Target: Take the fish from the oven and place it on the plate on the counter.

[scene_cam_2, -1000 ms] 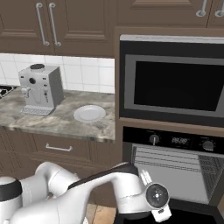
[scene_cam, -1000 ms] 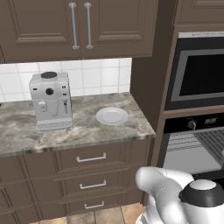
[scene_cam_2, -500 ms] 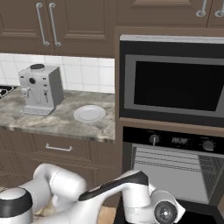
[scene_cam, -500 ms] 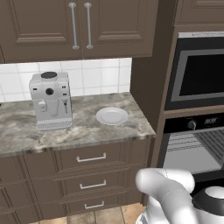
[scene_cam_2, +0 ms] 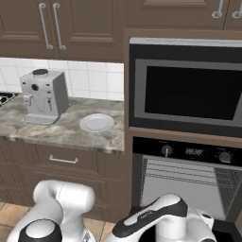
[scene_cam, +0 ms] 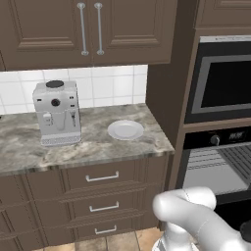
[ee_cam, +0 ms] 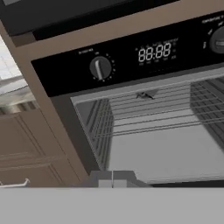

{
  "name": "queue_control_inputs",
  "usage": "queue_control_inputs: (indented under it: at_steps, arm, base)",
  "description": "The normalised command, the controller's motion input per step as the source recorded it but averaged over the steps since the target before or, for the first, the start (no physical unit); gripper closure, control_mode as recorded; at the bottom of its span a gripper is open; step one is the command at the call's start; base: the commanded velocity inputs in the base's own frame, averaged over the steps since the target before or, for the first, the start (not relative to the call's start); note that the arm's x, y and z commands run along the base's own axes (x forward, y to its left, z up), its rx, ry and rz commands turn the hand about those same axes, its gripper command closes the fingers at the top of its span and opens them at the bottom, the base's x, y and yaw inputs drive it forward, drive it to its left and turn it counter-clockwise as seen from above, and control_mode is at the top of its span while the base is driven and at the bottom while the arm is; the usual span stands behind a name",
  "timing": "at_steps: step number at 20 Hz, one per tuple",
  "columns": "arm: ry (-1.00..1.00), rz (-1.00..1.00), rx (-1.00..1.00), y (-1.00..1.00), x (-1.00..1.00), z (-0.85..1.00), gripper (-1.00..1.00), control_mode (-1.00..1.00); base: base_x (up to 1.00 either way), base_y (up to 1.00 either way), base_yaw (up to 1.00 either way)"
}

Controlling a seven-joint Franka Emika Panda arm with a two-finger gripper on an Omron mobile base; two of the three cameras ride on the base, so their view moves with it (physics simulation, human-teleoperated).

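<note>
The black oven (ee_cam: 144, 113) stands open, with its round knob (ee_cam: 100, 68) and small display (ee_cam: 154, 51) above the cavity. The fish (ee_cam: 146, 95), tiny and dark grey, lies on an upper silver wire rack toward the back. My gripper (ee_cam: 112, 178) sits low in front of the cavity, well short of the fish, its two tips pressed together on nothing. The white plate (scene_cam: 125, 130) rests on the marbled counter (scene_cam: 93, 147), also seen as the plate (scene_cam_2: 96, 122) left of the oven (scene_cam_2: 186, 182).
A silver coffee machine (scene_cam: 56, 112) stands on the counter left of the plate. A silver-framed dark-window appliance (scene_cam_2: 186, 92) is built in above the oven. Dark brown drawers (scene_cam: 103, 193) run below the counter. My white arm (scene_cam_2: 156, 220) bends low before the oven.
My arm has swung lower and to the right toward the oven, and its wrist has dropped to the bottom edge of both base views. Plate, coffee machine and oven stay put.
</note>
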Motion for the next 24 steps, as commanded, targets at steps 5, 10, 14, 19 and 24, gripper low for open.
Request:
queue_control_inputs:
  at_steps: [5,10,14,19,24]
  arm:
    - [-0.04,-0.04,-0.06,0.15,0.36,0.0,1.0,-1.0]
    - [-0.1,-0.12,-0.07,0.29,0.26,0.0,1.0,-1.0]
    - [-0.18,-0.09,-0.14,0.59,0.28,-0.09,1.0,-1.0]
    - [-0.29,-0.02,-0.15,0.27,0.3,-0.14,1.0,-1.0]
    - [-0.21,0.0,-0.11,0.13,0.49,-0.19,1.0,-1.0]
  base:
    - [0.0,0.0,0.0]
    - [0.0,0.0,0.0]
    - [0.0,0.0,0.0]
    - [0.0,0.0,0.0]
    - [0.0,0.0,0.0]
